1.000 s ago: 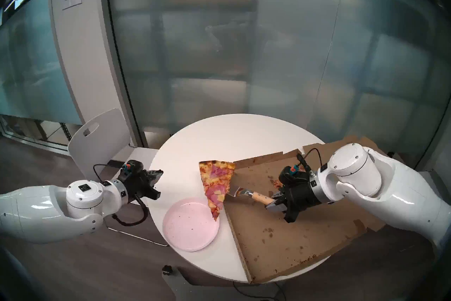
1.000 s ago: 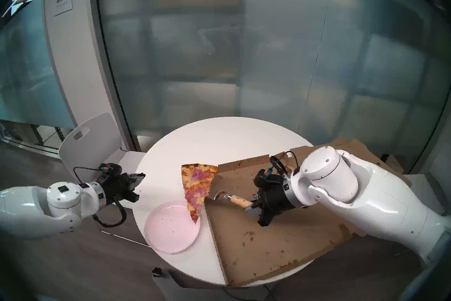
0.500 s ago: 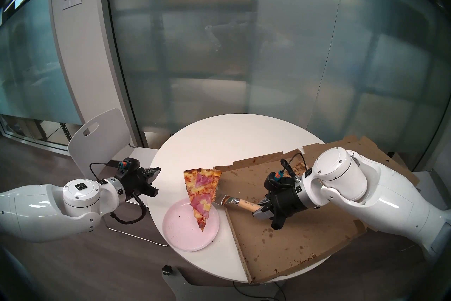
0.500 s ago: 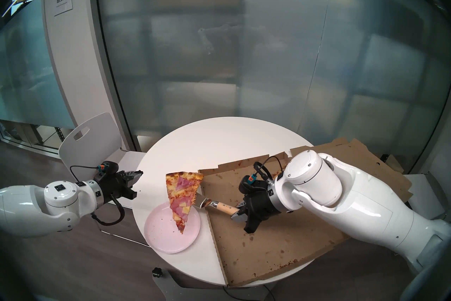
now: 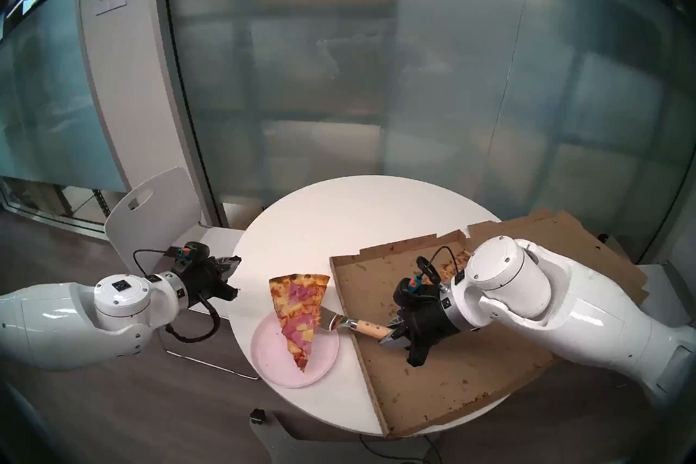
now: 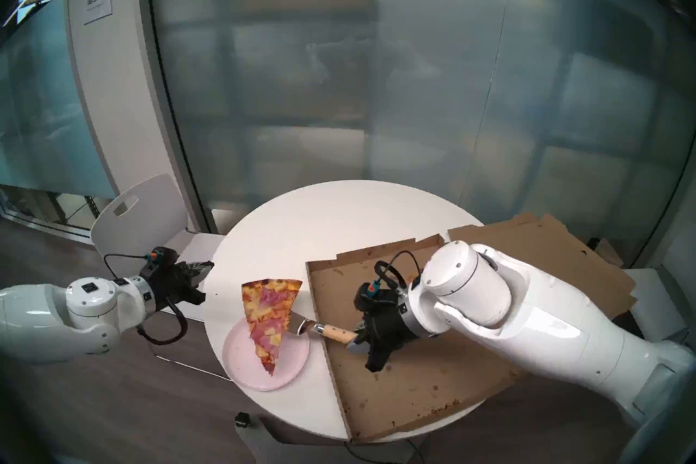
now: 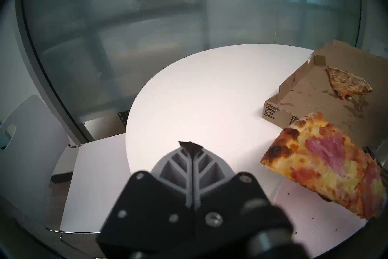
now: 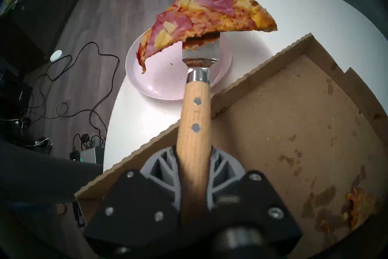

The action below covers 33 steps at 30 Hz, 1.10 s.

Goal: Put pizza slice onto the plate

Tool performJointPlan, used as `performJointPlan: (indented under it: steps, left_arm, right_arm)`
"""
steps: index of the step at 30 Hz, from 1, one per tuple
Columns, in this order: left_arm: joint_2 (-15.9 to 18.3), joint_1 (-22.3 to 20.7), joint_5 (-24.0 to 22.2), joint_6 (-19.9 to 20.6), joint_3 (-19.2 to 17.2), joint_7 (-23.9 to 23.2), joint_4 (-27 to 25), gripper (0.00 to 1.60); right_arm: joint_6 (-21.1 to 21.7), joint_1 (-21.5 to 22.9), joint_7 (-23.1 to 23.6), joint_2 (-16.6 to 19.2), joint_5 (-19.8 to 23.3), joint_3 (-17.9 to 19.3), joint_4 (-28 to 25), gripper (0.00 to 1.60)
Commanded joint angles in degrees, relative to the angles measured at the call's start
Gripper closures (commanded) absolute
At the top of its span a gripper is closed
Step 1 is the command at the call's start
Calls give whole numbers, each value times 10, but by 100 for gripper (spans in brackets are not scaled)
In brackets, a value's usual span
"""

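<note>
Across your round white tabletop (image 7: 189, 94), only the left wrist view shows all of the browned, speckled second slice (image 7: 347, 83) in the brown cardboard pizza box (image 7: 310, 96); left fingers (image 7: 191, 148) together, right fingers (image 8: 220, 165) clamped on the wooden-handled metal spatula (image 8: 194, 122) carrying the ham-and-pineapple pizza slice (image 8: 201, 19).

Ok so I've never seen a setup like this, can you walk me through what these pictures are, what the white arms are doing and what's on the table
This is a two-armed robot. The two wide pictures come from cameras on its head, looking down at a round white table. The other two come from a camera on each wrist, looking along that arm's gripper.

The right gripper is shut on the wooden handle of a metal spatula. A ham and pineapple pizza slice lies across the blade, lifted above a pale pink plate; the crust end sticks out past the rim and the tip droops toward the plate.

The left gripper is shut, holds nothing and sits near the table's left edge.

An open cardboard pizza box lies on the right, with another, browner slice in its far corner.
</note>
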Motion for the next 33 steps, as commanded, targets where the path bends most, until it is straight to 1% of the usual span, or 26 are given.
performJointPlan:
  steps: [1,6,11,20,29,33]
  left_arm:
    - [-5,-6,4,-5,-5,4,-6,160]
    - [-7,-5,5,-5,-5,4,-3,160]
    - [-8,-5,7,-4,-4,3,-2,160]
    - [-7,-4,9,-3,-1,4,-9,160]
    - [-12,-6,13,-1,1,5,-9,160]
    - [-13,-6,14,0,2,7,-9,160]
  right_arm:
    - [-5,11,9,-16,-4,-5,6,160]
    - [-6,10,10,-18,-7,-8,8,160]
    - [-4,15,15,-18,-27,-21,9,160]
    - [4,38,16,-7,-92,-56,-4,160]
    - [-4,46,11,3,-136,-68,-21,160]
    - [1,54,13,4,-153,-74,-28,160]
